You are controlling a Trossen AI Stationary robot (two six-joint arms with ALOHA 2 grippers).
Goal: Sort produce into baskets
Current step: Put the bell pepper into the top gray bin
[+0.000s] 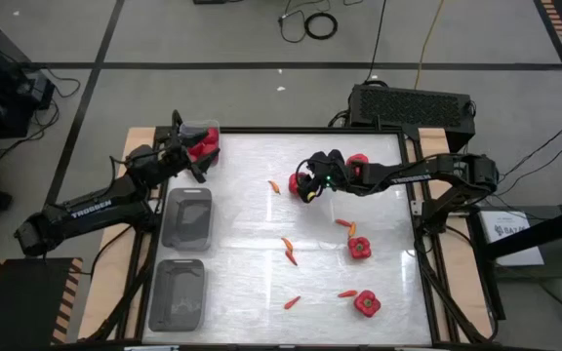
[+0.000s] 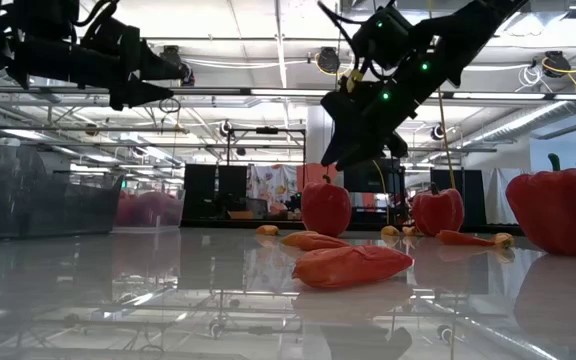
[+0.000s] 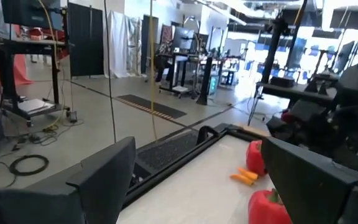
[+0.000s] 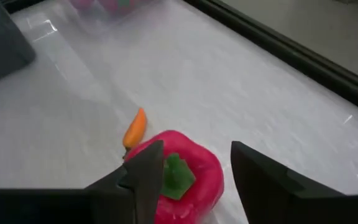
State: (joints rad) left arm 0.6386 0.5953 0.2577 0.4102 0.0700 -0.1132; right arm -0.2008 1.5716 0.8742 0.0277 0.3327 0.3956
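My right gripper (image 4: 196, 159) is open and hangs above a red bell pepper with a green stem (image 4: 178, 182) at the table's far middle (image 1: 297, 187). Its fingers stand on either side of the stem, and in the low view (image 2: 353, 150) they are clear of the pepper (image 2: 326, 208). My left gripper (image 1: 195, 161) is open, empty and raised beside the small clear basket (image 1: 201, 142), which holds red bell peppers. Two grey baskets (image 1: 187, 214) (image 1: 179, 292) lie along the left side. Other bell peppers (image 1: 359, 247) (image 1: 366, 303) (image 1: 357, 164) rest on the table.
Slim chili peppers lie scattered on the table (image 1: 273, 185) (image 1: 288, 250) (image 1: 292, 302) (image 1: 347, 292), one of them just beside the pepper under my right gripper (image 4: 135, 127). A black box (image 1: 413, 102) stands behind the table's far edge.
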